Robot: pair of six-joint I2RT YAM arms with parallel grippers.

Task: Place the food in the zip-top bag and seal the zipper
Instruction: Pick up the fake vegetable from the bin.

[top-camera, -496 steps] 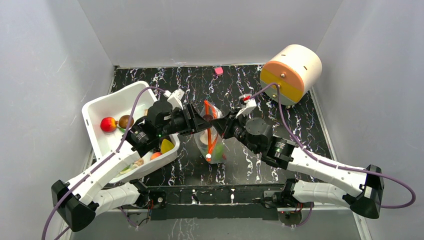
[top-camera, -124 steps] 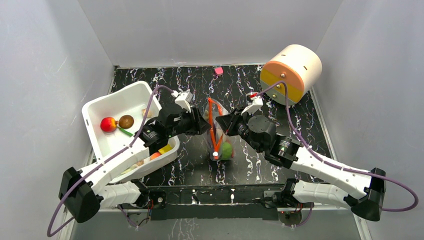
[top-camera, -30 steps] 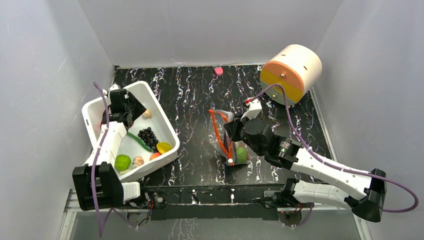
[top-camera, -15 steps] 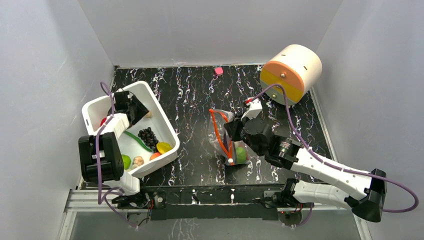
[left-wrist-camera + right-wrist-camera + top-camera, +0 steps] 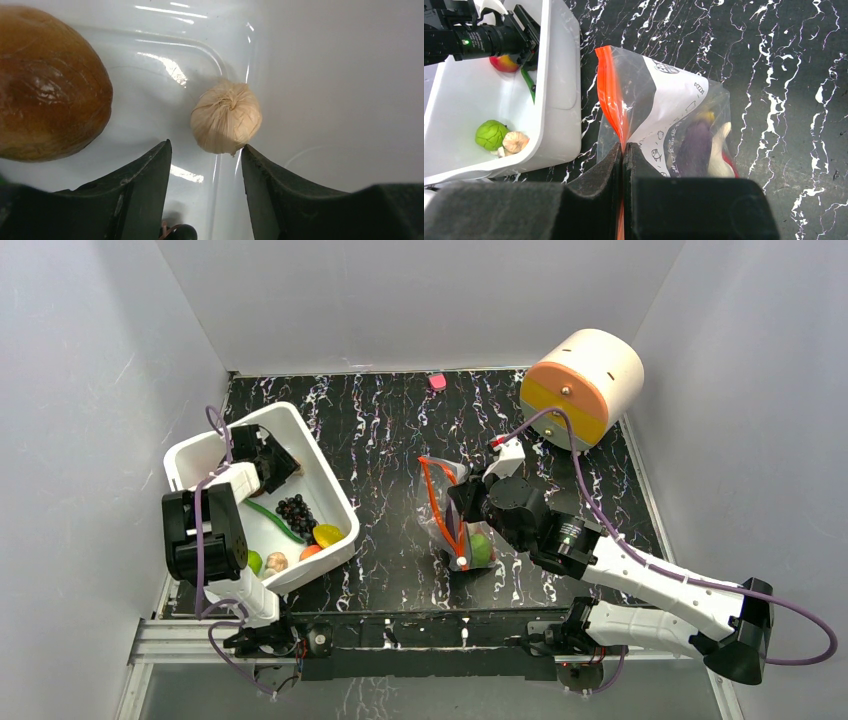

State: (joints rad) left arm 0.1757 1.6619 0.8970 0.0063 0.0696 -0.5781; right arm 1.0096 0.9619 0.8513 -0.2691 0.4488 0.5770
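**Top external.** The left end effector (image 5: 262, 462) is down in the far corner of the white tub (image 5: 305, 430). The right end effector (image 5: 457, 512) holds the zip-top bag (image 5: 447, 480) up by its zipper (image 5: 435, 502) at mid-table (image 5: 400, 420), well apart from the tub. A green round fruit (image 5: 481, 548) lies in the bag's bottom. Black grapes (image 5: 295, 510) are in the tub. An orange-and-cream drum (image 5: 582, 380) stands far right, clear of both arms.

**Left wrist.** The fingers (image 5: 145, 190) are spread and hold nothing. A garlic bulb (image 5: 226, 123) sits just ahead of the tips, close to the tub wall, with a brown round food (image 5: 47, 85) to its left. Recommendation: centre the bulb between the fingers before closing. The wall leaves the right-hand finger little room, and the bulb may roll.

**Right wrist.** The fingers are pressed together, pinching the zipper. A purple eggplant (image 5: 694, 142) is inside the bag. Whether the mouth gapes enough for a drop cannot be told.
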